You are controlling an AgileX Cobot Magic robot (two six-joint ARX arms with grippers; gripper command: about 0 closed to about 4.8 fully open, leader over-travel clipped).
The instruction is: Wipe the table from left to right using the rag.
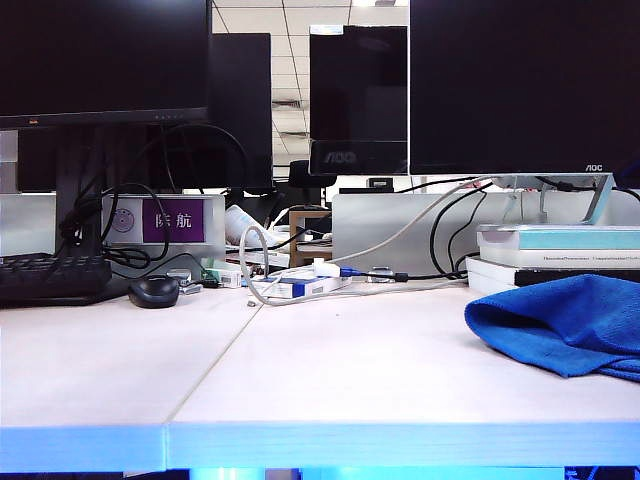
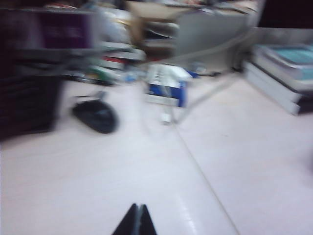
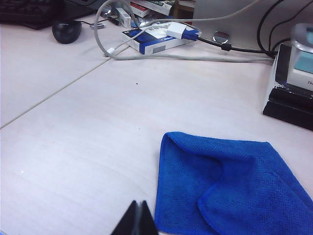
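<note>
Left gripper (image 2: 135,220): dark fingertips pressed together into a closed point, seen only in its own blurred wrist view. Right gripper (image 3: 136,218): fingertips likewise meeting in a closed point, holding nothing. Neither arm appears anywhere in the exterior view.

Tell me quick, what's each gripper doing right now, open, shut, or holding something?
Left gripper: shut, holding nothing, above the bare table.
Right gripper: shut, holding nothing, just beside the blue rag.
</note>
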